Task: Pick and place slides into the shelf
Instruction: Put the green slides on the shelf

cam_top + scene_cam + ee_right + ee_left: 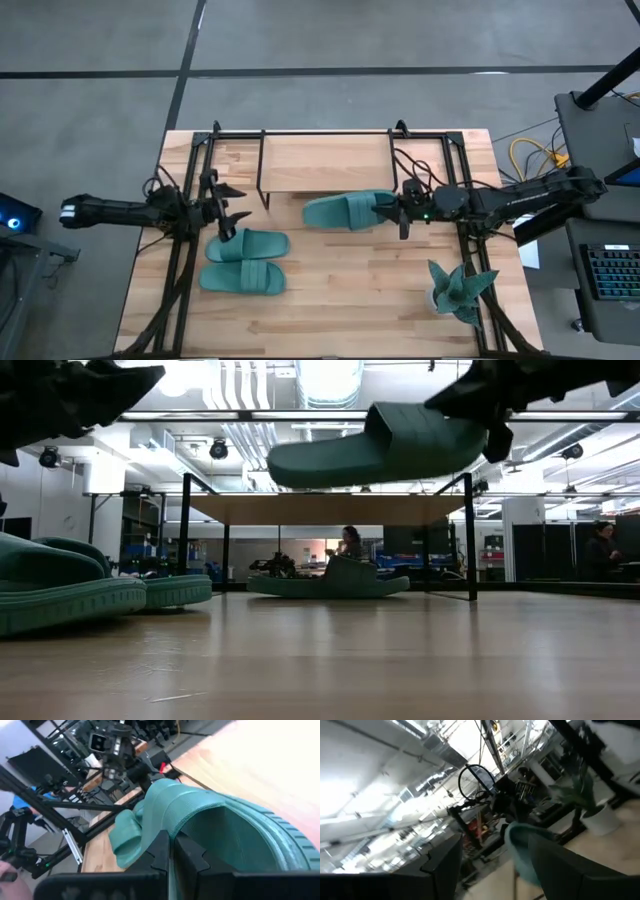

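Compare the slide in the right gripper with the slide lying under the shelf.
The held slide hangs in the air, clamped by its strap in the right gripper; the slide under the shelf rests flat on the table. The held one is in front of the shelf, not beneath it. Both are matching teal-green.

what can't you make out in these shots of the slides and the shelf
- Slide under the shelf: hidden in the high view by the top board; it shows only in the low view.
- Held slide: its heel end is hidden in the right wrist view by its own strap, with the right gripper shut on it.
- Left gripper: open above the two slides on the table; the left wrist view is blurred and misses them.
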Robot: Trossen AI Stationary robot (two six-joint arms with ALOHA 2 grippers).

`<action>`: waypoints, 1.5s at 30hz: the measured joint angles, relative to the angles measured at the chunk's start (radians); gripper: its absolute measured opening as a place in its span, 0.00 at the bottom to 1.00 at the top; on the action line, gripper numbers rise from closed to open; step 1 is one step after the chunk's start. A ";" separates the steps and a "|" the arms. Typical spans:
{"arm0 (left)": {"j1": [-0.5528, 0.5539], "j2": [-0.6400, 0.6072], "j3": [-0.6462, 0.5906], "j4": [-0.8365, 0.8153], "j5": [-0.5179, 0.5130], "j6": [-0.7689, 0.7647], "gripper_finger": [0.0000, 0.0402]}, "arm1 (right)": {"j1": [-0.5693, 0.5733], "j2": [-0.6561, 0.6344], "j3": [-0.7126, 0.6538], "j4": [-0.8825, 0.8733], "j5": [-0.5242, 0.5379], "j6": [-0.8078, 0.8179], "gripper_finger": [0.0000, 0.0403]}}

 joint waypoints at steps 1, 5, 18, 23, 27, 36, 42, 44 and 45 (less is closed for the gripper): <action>0.000 0.015 0.007 0.009 0.000 0.027 0.53 | 0.000 0.000 0.008 0.000 -0.001 -0.013 0.02; 0.000 0.069 0.037 0.033 -0.001 0.125 0.53 | 0.000 0.000 0.039 0.001 0.000 -0.072 0.02; 0.000 0.403 0.131 0.293 -0.373 0.554 0.53 | 0.000 0.000 0.137 0.000 0.010 -0.235 0.02; 0.000 0.538 0.184 0.368 -0.367 0.716 0.53 | 0.000 -0.001 0.175 -0.005 0.027 -0.311 0.02; 0.000 0.637 0.235 0.371 -0.367 0.766 0.53 | 0.000 -0.001 0.195 -0.006 0.029 -0.343 0.02; 0.000 0.827 0.316 0.556 -0.396 1.032 0.53 | -0.001 -0.001 0.198 -0.023 0.066 -0.353 0.02; 0.000 0.938 0.352 0.583 -0.397 1.219 0.53 | -0.002 -0.003 0.197 -0.035 0.089 -0.358 0.02; 0.000 0.976 0.354 0.638 -0.397 1.250 0.53 | -0.002 -0.006 0.197 -0.039 0.106 -0.359 0.02; 0.000 0.994 0.355 0.678 -0.397 1.256 0.53 | -0.003 -0.007 0.197 -0.039 0.118 -0.359 0.02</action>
